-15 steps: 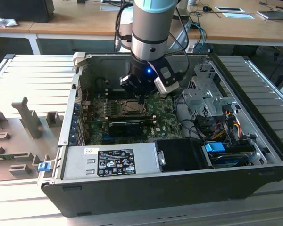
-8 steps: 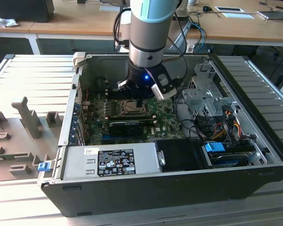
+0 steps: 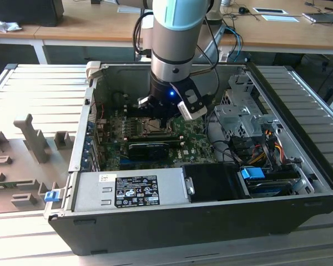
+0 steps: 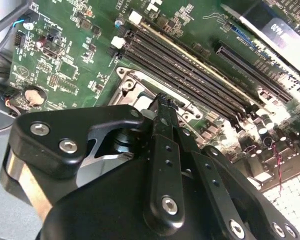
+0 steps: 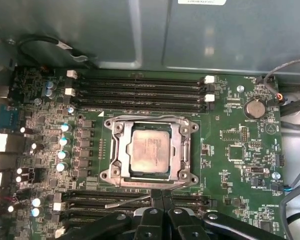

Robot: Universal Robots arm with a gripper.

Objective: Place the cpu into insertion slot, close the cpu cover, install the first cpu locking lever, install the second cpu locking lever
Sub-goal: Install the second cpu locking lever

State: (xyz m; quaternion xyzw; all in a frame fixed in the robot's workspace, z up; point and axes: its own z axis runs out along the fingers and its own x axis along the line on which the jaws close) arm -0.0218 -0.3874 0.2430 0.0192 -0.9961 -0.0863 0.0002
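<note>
The cpu [image 5: 149, 153] lay seated in the insertion slot [image 5: 121, 176] on the green motherboard [image 5: 230, 130], with the cpu cover [image 5: 176, 150] folded down flat around it; a thin silver locking lever [image 5: 127, 201] ran slantwise just beside the socket's frame. The gripper [image 5: 161, 196] hung over that edge of the socket with its fingers [image 5: 155, 199] pressed together, holding nothing; in the exterior view it [image 3: 162, 117] stood low inside the open computer case [image 3: 299, 166].
</note>
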